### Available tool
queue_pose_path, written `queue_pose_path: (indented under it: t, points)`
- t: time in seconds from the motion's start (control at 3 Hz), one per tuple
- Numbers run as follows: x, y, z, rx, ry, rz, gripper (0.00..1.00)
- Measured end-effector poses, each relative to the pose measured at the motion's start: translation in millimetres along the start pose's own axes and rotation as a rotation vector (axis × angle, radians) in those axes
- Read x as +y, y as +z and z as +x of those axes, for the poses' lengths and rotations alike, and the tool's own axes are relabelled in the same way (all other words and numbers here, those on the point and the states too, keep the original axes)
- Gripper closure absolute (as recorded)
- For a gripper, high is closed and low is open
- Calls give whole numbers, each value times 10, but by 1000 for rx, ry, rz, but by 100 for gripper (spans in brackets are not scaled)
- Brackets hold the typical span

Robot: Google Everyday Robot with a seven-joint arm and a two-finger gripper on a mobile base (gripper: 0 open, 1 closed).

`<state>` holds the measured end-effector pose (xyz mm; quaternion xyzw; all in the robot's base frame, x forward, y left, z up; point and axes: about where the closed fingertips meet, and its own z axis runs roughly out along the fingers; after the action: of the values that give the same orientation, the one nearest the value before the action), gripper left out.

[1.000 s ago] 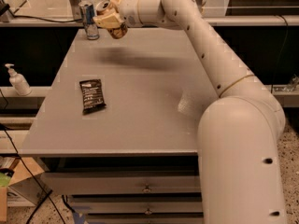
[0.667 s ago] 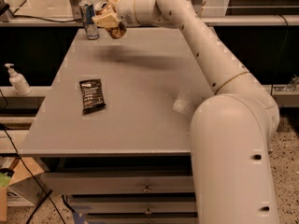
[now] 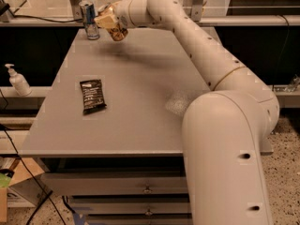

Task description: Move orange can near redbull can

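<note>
The redbull can, slim, blue and silver, stands upright at the far left corner of the grey table. My gripper is just to its right, held above the table and shut on the orange can. The orange-brown can is tilted, its lower end pointing down and right, and is partly hidden by the fingers. A shadow lies on the table under it. The two cans are close, with a small gap between them.
A black snack packet lies on the left half of the table. A white pump bottle stands on a lower shelf at the left. My arm crosses the table's right side. Drawers sit under the front edge.
The gripper with the orange can has barely moved; it stays beside the redbull can. My arm's lower part has shifted slightly to the left.
</note>
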<state>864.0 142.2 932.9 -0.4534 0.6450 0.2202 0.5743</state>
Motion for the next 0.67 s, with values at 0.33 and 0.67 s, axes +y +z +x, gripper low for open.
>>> queue_pose_path:
  t: [0.33, 0.67]
  points:
    - [-146, 93, 118, -3, 109, 76, 100]
    - [-249, 126, 188, -28, 180, 124, 91]
